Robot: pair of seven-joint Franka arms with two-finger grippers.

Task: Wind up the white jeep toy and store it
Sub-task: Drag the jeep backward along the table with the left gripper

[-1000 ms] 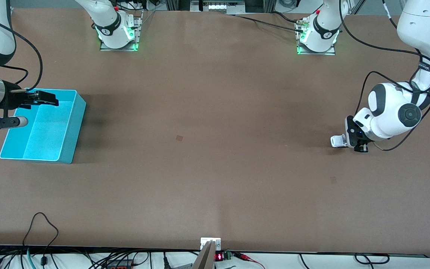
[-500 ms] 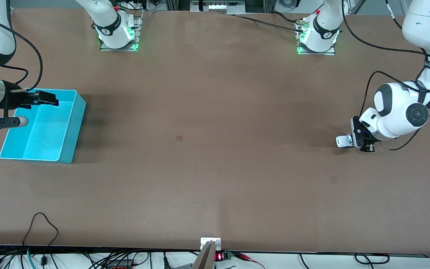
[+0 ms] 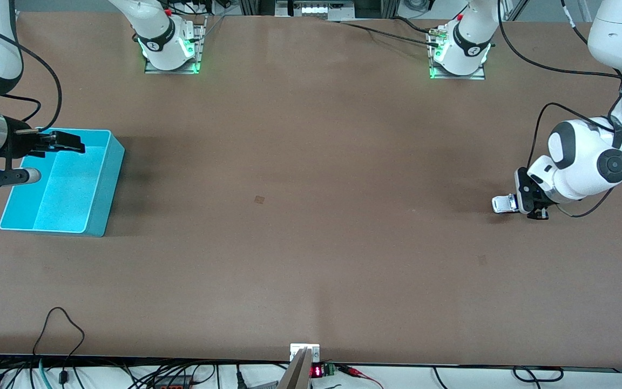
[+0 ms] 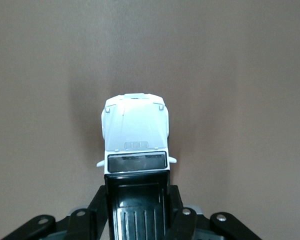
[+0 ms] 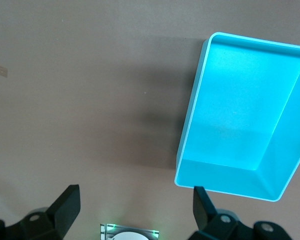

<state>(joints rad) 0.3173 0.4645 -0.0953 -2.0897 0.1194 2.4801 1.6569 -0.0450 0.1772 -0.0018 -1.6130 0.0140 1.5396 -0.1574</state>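
Currently the white jeep toy (image 3: 503,203) is seen low at the table (image 3: 311,243) surface, near the edge at the left arm's end, about midway between the robots' edge and the front camera's edge. The left gripper (image 3: 521,201) is clamped on its rear body; in the left wrist view the black ribbed roof is caught between the fingers (image 4: 97,205), with the white hood (image 4: 135,122) projecting forward past them. Whether the wheels touch the table cannot be told.

The right gripper (image 3: 65,143) is held over the teal bin (image 3: 103,189), above its rim nearest the robots' bases. Its fingers (image 5: 67,202) are spread wide apart with nothing between them. The bin is placed near the edge at the right arm's end.
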